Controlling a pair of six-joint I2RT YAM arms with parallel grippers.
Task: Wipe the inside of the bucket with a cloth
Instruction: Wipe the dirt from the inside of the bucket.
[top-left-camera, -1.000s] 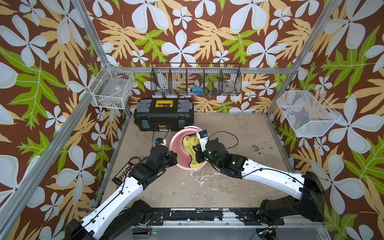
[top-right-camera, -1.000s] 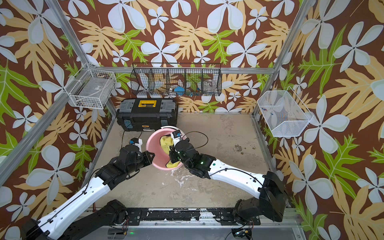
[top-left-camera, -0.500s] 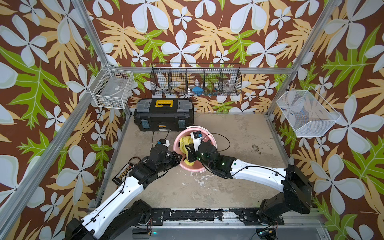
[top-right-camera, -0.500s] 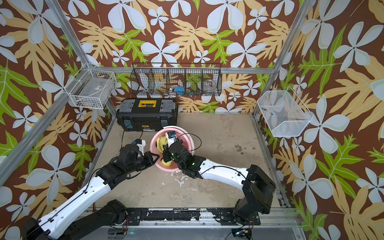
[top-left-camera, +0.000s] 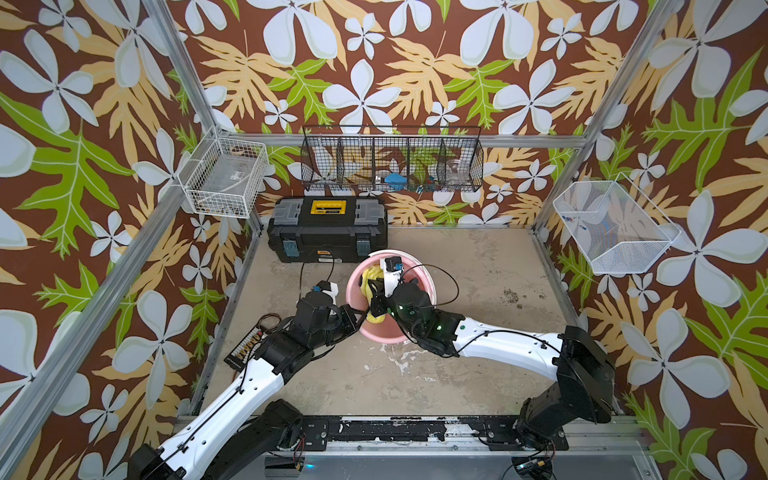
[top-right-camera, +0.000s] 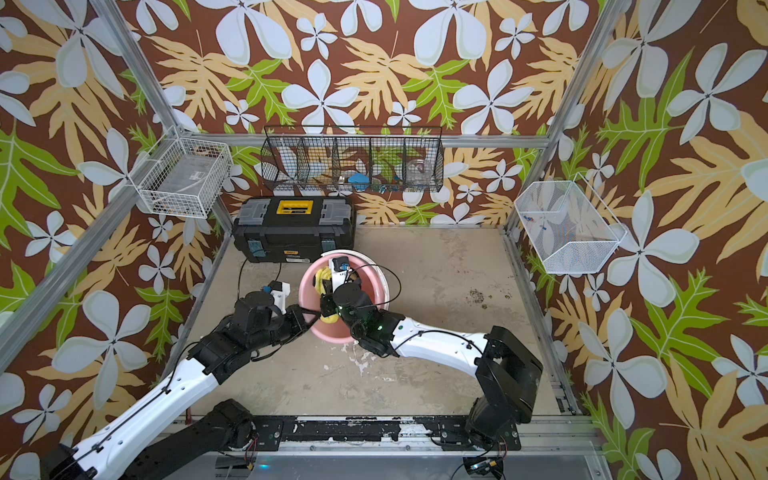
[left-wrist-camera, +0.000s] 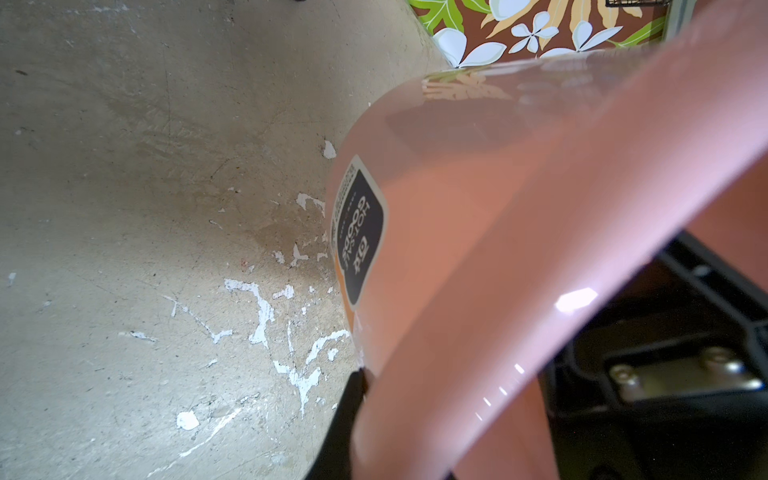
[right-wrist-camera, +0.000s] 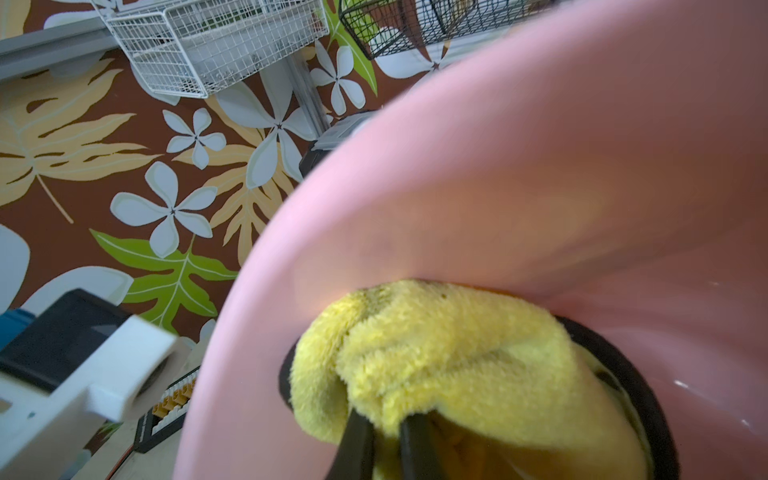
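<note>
Two grippers share the work. The left gripper (top-left-camera: 360, 319) pinches the rim of the bucket (top-left-camera: 380, 333), just in front of the toolbox (top-left-camera: 328, 232). The right gripper (right-wrist-camera: 386, 432), inside the bucket, nips the cloth (right-wrist-camera: 436, 353) against its wall. Wiping appears under way; next, sweep round the wall with firm contact.

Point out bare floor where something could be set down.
Free: floor between the bucket and the right side rail; also between left arm and right arm, before the base rail. Crowded: near the toolbox, bucket and connector board.
</note>
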